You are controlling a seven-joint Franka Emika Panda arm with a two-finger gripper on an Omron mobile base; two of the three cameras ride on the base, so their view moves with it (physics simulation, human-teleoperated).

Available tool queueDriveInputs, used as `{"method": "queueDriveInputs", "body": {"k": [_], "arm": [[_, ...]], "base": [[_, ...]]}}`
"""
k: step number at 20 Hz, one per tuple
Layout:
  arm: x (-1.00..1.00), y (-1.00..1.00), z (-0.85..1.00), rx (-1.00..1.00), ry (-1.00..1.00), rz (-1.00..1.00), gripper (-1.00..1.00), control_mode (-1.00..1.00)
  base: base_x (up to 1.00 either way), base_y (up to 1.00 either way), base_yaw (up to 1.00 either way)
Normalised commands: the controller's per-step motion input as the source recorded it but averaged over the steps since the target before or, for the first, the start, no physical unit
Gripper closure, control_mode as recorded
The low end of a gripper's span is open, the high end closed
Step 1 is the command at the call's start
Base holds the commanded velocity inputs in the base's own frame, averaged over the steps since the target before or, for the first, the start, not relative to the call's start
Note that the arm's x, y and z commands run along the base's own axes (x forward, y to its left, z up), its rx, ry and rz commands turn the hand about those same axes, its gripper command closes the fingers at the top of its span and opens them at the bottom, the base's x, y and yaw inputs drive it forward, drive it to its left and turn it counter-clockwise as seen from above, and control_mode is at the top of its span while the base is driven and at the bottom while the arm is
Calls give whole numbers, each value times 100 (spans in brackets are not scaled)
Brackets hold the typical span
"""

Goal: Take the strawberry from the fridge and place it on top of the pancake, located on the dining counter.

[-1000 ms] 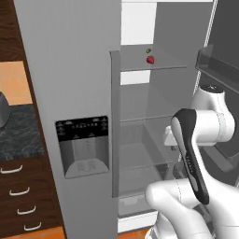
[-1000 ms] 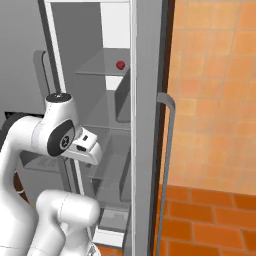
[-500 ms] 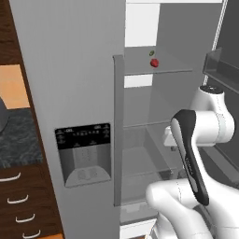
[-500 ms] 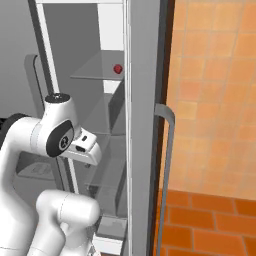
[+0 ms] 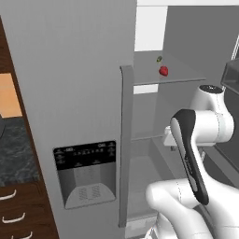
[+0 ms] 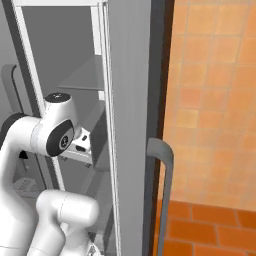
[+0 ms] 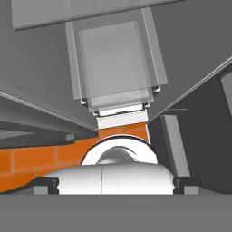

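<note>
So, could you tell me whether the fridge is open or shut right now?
Open: the fridge shows its shelves, with the strawberry on one.

A rendered home kitchen. A tall grey fridge [image 5: 79, 93] with a black dispenser panel [image 5: 86, 172] stands with one door open, showing glass shelves [image 5: 168, 74]. Beside it are dark wood drawers [image 5: 18, 210] under a dark stone counter [image 5: 14, 149], an orange tiled wall [image 6: 215, 100] and a brick-red floor [image 6: 210, 230]
</note>
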Motion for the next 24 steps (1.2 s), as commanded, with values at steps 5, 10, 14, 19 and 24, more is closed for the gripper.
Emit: {"method": "queueDriveInputs", "body": {"k": [5, 10, 14, 19, 24], "arm": [[0, 0, 0, 0, 0, 0, -100, 100], [0, 0, 0, 0, 0, 0, -100, 100], [0, 0, 0, 0, 0, 0, -100, 100], [0, 0, 0, 0, 0, 0, -100, 100], [0, 0, 0, 0, 0, 0, -100, 100]], "base": [[46, -23, 0], [33, -35, -2], [26, -11, -13], [22, 0, -14], [4, 23, -21]]}}
